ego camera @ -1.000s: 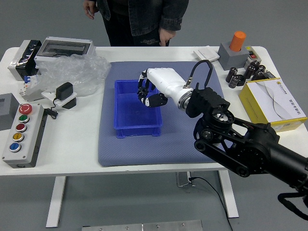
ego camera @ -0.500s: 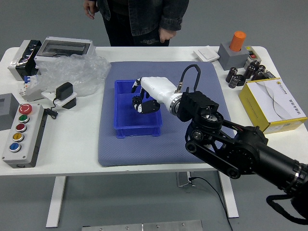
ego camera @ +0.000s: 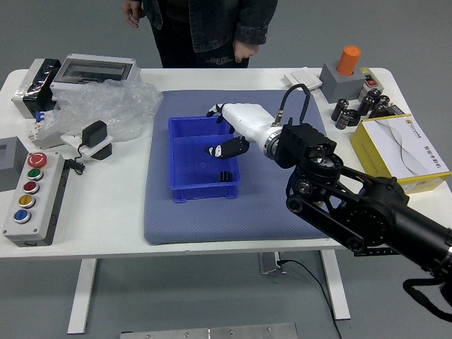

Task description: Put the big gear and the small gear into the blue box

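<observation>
Head view gives me the white table [ego camera: 106, 233] with a blue-grey mat [ego camera: 268, 219] on it. A person [ego camera: 191, 35], cut off at the top, stands beyond the far edge, both hands [ego camera: 245, 52] hanging down. My right arm [ego camera: 360, 205] reaches over the mat to the blue box [ego camera: 187, 152], the right hand [ego camera: 246, 119] above its right side. I read its fingers [ego camera: 232, 147] as released, spread with nothing between them. One black gear [ego camera: 226, 176] sits inside the box, by the near right corner, below the fingers and apart from them. The hand hides part of the box's right wall. The gear's teeth show as ridges, but it's too small for me to tell which one it is.
</observation>
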`<state>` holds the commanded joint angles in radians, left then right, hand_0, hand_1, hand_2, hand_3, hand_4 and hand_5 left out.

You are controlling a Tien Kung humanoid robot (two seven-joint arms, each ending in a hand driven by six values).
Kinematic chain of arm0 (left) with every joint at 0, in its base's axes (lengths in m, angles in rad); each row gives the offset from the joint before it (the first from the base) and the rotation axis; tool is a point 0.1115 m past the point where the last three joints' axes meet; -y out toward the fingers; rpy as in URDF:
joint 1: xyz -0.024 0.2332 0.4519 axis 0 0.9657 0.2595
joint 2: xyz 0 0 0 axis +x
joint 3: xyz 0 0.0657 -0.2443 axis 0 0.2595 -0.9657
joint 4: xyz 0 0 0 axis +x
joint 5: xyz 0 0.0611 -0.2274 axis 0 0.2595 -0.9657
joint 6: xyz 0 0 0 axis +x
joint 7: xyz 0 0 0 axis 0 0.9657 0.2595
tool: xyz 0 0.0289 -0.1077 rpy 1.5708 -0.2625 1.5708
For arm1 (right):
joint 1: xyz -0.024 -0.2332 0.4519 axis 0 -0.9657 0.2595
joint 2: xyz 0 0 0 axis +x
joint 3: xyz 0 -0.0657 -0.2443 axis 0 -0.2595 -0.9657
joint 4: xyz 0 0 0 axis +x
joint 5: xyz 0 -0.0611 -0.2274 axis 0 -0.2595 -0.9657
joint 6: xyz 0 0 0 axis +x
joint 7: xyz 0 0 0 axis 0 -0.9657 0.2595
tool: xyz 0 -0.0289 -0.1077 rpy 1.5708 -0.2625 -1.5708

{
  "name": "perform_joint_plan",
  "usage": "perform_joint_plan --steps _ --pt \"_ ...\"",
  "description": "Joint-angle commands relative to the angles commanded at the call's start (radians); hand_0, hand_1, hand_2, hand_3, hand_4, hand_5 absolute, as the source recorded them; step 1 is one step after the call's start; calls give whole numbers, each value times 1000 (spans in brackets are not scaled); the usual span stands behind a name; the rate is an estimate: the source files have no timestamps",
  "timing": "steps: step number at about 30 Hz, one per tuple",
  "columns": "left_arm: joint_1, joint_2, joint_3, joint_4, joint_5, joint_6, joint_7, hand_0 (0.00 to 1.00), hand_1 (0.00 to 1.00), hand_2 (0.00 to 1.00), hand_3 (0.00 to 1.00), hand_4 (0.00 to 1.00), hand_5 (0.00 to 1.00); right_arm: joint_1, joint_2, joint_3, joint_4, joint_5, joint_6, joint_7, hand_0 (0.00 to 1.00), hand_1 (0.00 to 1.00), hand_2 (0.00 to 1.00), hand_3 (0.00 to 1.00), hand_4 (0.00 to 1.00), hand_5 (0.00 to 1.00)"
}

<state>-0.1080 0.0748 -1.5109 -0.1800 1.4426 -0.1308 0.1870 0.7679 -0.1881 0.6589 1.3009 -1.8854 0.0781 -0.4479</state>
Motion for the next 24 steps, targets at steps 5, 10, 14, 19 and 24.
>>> perform_joint_plan --steps 5,10,14,19,24 --pt "-4 2 1 0 2 0 1 729 678 695 697 435 16 12 -46 -17 -41 16 7 5 593 583 732 828 829 383" --pt "-7 2 1 0 4 -1 1 728 679 693 696 434 17 20 -69 -39 -96 33 12 15 613 612 757 825 826 379" --pt "-7 2 2 0 5 -2 1 728 679 693 696 434 17 27 -77 -47 -141 39 14 27 613 612 757 825 826 379" --pt "-7 4 4 0 6 -2 1 728 679 695 696 434 18 38 -77 -52 -197 44 6 45 647 627 780 823 815 363" --pt "-7 4 5 0 7 -2 1 728 679 694 695 432 21 47 -69 -57 -254 54 -9 66 660 633 776 818 810 355"
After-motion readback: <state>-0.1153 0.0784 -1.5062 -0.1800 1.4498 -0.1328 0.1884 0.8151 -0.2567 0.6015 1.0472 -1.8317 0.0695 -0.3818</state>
